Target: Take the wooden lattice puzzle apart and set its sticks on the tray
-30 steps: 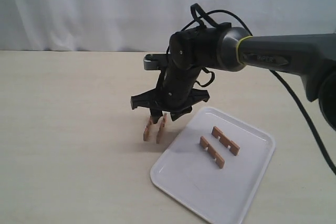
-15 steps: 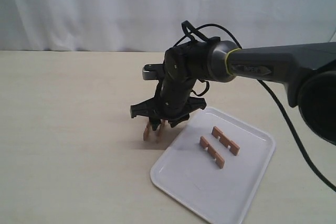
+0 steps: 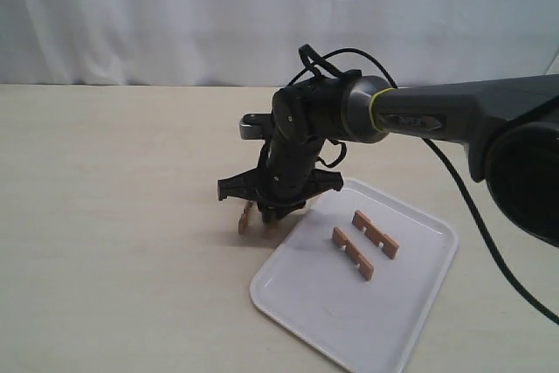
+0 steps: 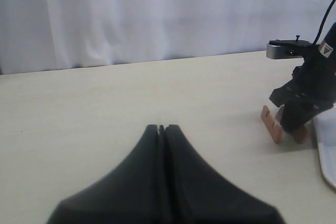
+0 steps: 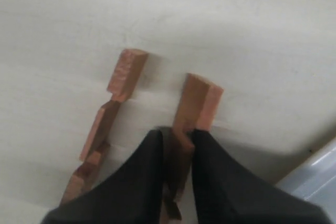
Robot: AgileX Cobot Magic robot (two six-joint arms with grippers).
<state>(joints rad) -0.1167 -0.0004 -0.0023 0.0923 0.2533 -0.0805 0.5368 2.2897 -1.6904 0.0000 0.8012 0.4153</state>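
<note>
The wooden lattice puzzle shows only as separate sticks. Two notched sticks (image 3: pixel 353 252) (image 3: pixel 376 233) lie side by side on the white tray (image 3: pixel 323 303). Two more stand on edge on the table just left of the tray. My right gripper (image 3: pixel 266 214) is down over them, shut on the stick nearer the tray (image 5: pixel 197 103), one black finger (image 5: pixel 210 150) on each flat side. The other stick (image 5: pixel 107 119) stands free beside it. My left gripper (image 4: pixel 161 128) is shut and holds nothing, hovering over bare table well away from the sticks (image 4: pixel 271 124).
The tray's corner (image 5: pixel 315 177) lies close beside the gripped stick. The right arm (image 3: pixel 454 111) reaches in from the right across the tray's far side. A white curtain (image 3: pixel 175 15) backs the beige table (image 3: pixel 113 216).
The right gripper has come down over the two standing sticks and its jaws have closed around the one nearer the tray. The sticks on the tray have not moved.
</note>
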